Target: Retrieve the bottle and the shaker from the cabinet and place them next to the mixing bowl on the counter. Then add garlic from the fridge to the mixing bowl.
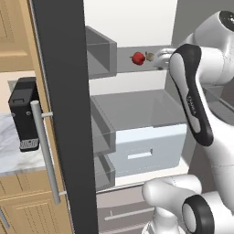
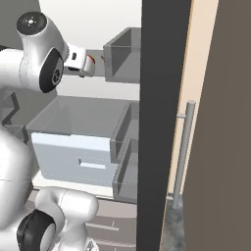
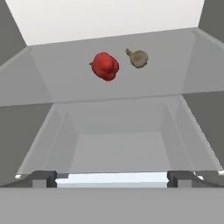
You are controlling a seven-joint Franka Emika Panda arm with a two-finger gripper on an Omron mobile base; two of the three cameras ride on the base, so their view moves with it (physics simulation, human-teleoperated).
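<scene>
The fridge [image 1: 64, 114] stands open, its dark grey door swung toward me. On its upper grey shelf lies the garlic [image 3: 138, 58], a small tan bulb, right beside a red pepper [image 3: 105, 66]. My gripper [image 3: 112, 178] is open, hovering above the shelf short of the garlic, with nothing between its fingertips [image 3: 43, 178]. From the left base camera the garlic [image 1: 150, 56] sits just ahead of my gripper [image 1: 158, 58]. A strip of the marble counter [image 1: 9, 155] shows left of the door. The bottle, shaker and mixing bowl are out of view.
A pale drawer [image 1: 151, 148] sits pushed in under the shelf, below my hand. Grey door bins [image 1: 100, 50] jut from the open door. The door's silver bar handle [image 1: 45, 151] is on its outer side. A black appliance [image 1: 25, 114] stands on the counter.
</scene>
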